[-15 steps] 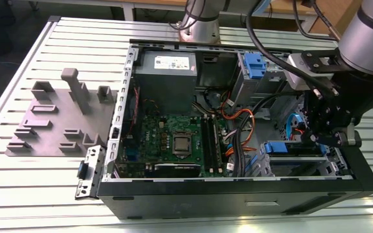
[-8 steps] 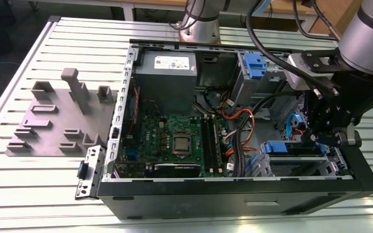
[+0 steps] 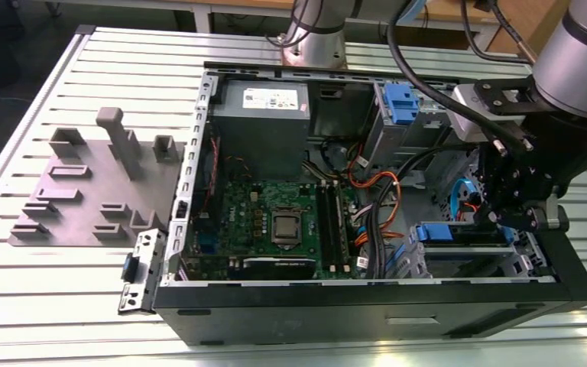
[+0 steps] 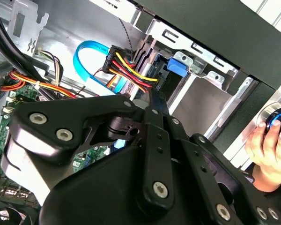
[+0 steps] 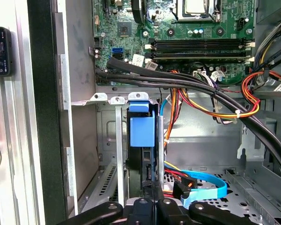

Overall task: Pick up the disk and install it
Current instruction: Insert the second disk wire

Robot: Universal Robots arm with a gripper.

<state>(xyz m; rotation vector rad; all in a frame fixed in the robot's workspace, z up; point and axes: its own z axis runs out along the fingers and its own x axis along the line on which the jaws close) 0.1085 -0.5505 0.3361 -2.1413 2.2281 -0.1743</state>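
The disk (image 5: 142, 161) stands on edge in the drive bay at the front corner of the open computer case (image 3: 375, 310). Its blue bracket (image 5: 143, 131) faces the motherboard, and the same blue tab (image 4: 176, 65) sits in the bay mouth. In the exterior view the disk's blue bracket (image 3: 446, 232) lies at the case's right, just under the arm's head. My gripper (image 5: 154, 202) is right over the disk's rear edge, fingers pressed together with nothing between them. The shut fingertips (image 4: 152, 96) point into the bay beside the power plug.
Cable bundles (image 5: 210, 101) and a blue data cable (image 5: 203, 187) cross beside the bay. The motherboard (image 3: 273, 222) and power-supply box (image 3: 263, 122) fill the case's left. A second blue bracket (image 3: 400, 103) sits at the far bay. A grey fixture plate (image 3: 89, 191) lies outside. A hand (image 4: 267, 145) rests nearby.
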